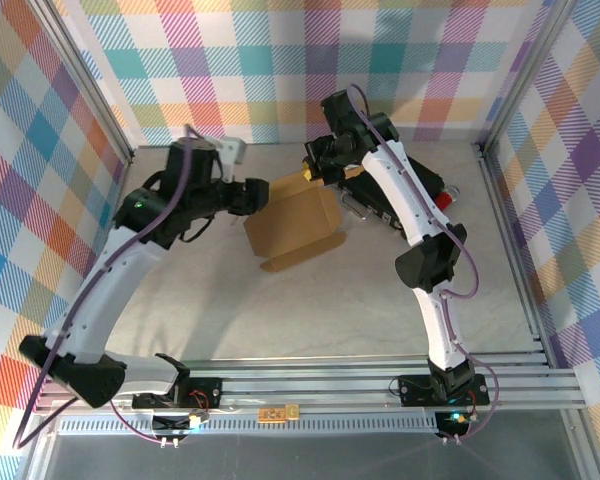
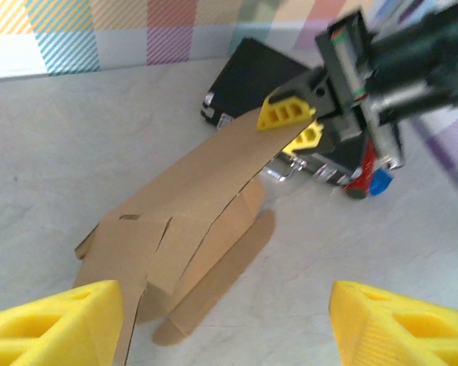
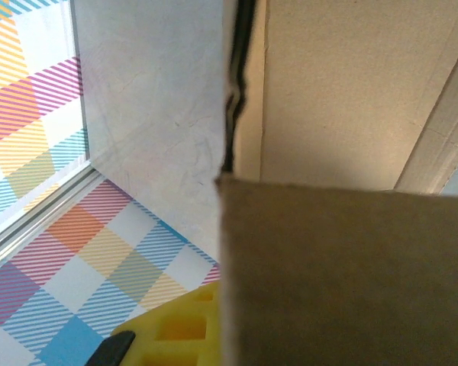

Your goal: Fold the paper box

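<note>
The paper box (image 1: 292,225) is brown cardboard, partly folded, lying mid-table with one long panel raised toward the back. My right gripper (image 1: 313,172) is shut on that panel's far top edge; the left wrist view has its yellow fingers (image 2: 286,114) pinching the cardboard (image 2: 183,206). In the right wrist view the cardboard (image 3: 351,267) covers most of the frame and one yellow finger (image 3: 179,328) lies against it. My left gripper (image 1: 255,195) is at the box's left edge, open (image 2: 225,293), its left finger (image 2: 53,320) beside the cardboard's near corner.
A black case (image 1: 380,200) with a metal handle (image 2: 252,76) lies behind and right of the box, close to the right gripper. A red and blue object (image 2: 370,179) sits at its right end. Plaid walls and aluminium rails (image 1: 510,230) enclose the table.
</note>
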Available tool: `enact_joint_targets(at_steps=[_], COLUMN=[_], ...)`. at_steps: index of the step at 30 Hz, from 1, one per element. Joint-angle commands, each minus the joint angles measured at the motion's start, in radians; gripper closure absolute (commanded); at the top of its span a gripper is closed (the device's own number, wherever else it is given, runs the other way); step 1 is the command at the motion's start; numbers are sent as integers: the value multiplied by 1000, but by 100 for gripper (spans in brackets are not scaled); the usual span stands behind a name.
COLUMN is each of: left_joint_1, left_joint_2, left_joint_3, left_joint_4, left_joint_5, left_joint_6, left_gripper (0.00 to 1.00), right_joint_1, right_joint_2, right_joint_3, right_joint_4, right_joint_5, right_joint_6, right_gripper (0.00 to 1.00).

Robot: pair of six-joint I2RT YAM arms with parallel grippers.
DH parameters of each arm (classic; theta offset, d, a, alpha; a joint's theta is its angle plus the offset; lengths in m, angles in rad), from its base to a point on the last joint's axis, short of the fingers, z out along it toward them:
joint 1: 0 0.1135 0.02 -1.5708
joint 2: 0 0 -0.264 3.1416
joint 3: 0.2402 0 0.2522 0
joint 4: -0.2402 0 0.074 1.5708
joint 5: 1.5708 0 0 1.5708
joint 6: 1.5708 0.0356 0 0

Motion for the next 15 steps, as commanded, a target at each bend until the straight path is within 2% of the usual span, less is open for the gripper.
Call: enact_joint_targets(at_steps=[1, 6, 10, 11, 14, 15], left_joint_1=[-56, -84, -90, -90, -96, -100], left_joint_2=[61, 123, 138, 142, 163, 169], left_joint_3=[-18, -20, -38, -42, -42, -45], left_joint_4=[64, 82, 98, 100, 95, 90], left_joint_5=[-112, -189, -215, -221, -211, -204], left_joint_6=[223, 335, 370, 373, 374, 377], left_gripper=[28, 30, 39, 44, 70, 75], right_joint_1=[-10, -15, -17, -18, -17, -17], right_joint_2=[-16, -21, -19, -18, -17, -17], right_joint_3=[5, -12, -29, -33, -43, -47], right_joint_4=[-37, -42, -31, -26, -24, -24], right_joint_5=[-32, -38, -57, -64, -76, -76], right_joint_6=[-23, -38, -40, -40, -42, -42], right_gripper=[100, 100, 100, 100, 100, 100])
